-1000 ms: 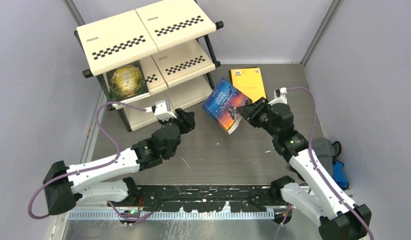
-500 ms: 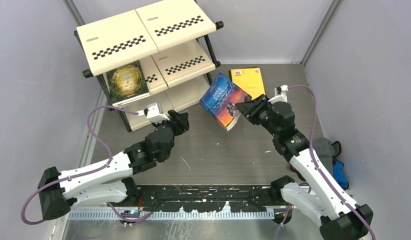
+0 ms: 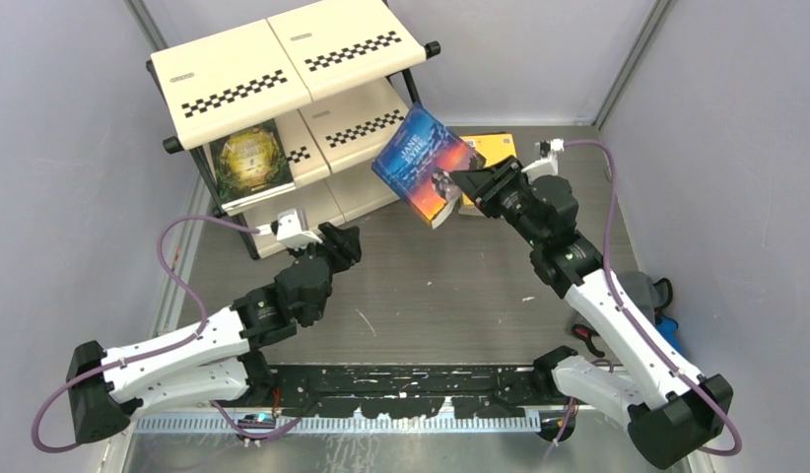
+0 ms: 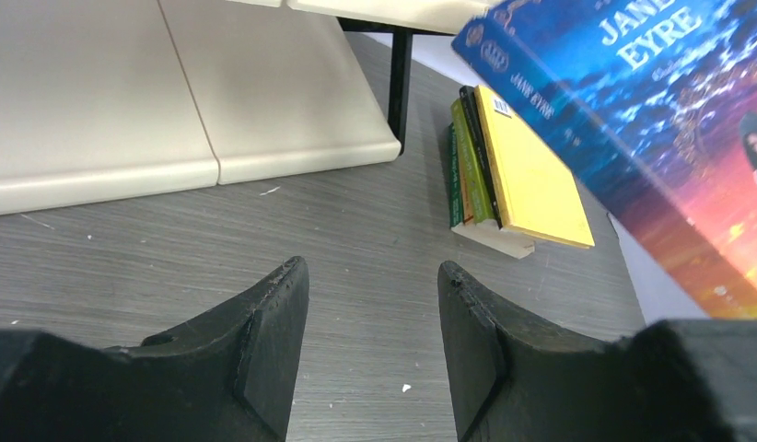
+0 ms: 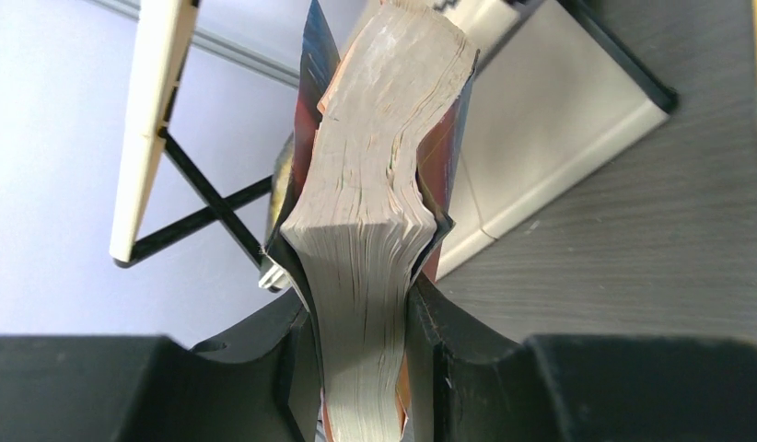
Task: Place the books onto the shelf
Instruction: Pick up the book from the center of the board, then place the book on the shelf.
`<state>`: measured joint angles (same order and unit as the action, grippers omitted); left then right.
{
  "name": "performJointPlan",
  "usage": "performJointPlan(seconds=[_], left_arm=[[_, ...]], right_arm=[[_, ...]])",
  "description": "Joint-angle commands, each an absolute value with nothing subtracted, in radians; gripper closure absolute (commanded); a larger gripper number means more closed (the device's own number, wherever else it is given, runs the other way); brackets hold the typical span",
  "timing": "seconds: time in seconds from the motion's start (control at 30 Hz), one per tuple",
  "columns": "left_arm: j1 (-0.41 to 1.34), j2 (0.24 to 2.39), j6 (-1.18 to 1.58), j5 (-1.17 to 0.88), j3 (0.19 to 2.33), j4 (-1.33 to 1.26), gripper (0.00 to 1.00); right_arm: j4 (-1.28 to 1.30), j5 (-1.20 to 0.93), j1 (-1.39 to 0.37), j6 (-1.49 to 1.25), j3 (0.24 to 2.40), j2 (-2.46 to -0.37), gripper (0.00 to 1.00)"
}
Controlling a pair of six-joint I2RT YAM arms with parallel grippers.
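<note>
The shelf stands at the far left of the table. A green-and-gold book lies on the left panel of its middle tier. The left gripper hovers near the shelf's bottom tier, with its fingers spread and nothing between them. The blue book is held in the air, tilted, just right of the middle tier; contact with the shelf cannot be determined. The right gripper pinches the blue book across its page block. The stack of books lies on the table right of the shelf, yellow cover uppermost.
</note>
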<state>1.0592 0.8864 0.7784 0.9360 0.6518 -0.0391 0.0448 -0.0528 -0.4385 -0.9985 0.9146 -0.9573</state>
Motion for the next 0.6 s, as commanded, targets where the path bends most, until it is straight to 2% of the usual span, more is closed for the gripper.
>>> performJointPlan(seconds=[0.0, 0.57], left_arm=[[1.062, 0.844, 0.791, 0.991, 0.645, -0.012, 0.46], [1.062, 0.776, 0.798, 0.968, 0.624, 0.050, 0.46]], right_arm=[[-0.296, -0.045, -0.470, -1.037, 1.061, -0.976, 0.99], [-0.546, -0.003, -0.517, -1.081, 1.128, -1.222, 0.99]])
